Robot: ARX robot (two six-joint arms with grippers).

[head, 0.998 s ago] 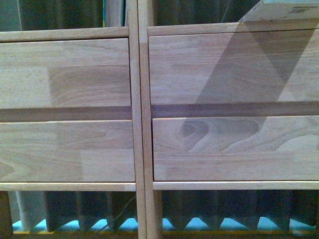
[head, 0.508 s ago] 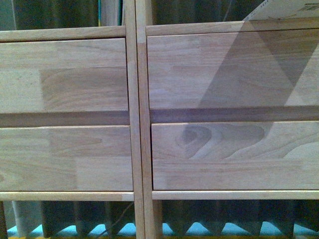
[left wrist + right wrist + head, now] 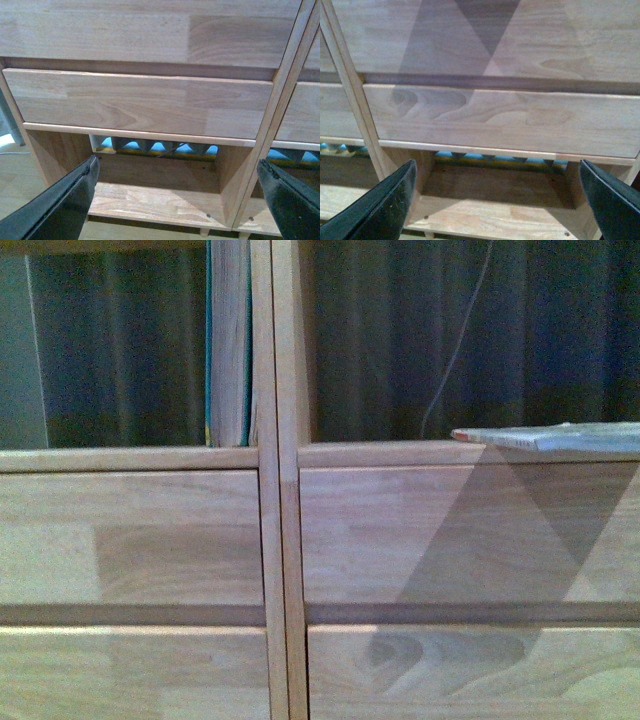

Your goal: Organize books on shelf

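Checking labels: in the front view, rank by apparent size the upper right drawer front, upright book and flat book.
1. upper right drawer front
2. upright book
3. flat book, edge-on and cropped

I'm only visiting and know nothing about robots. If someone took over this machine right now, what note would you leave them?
Left gripper: open, empty, held low in front of the shelf.
Right gripper: open, empty, also low.
Teal book: upright at the right edge of the upper left compartment.
Thin paperback: lying flat in the upper right compartment.
Done: teal book shelved.
Left: probably stand the paperback upright.
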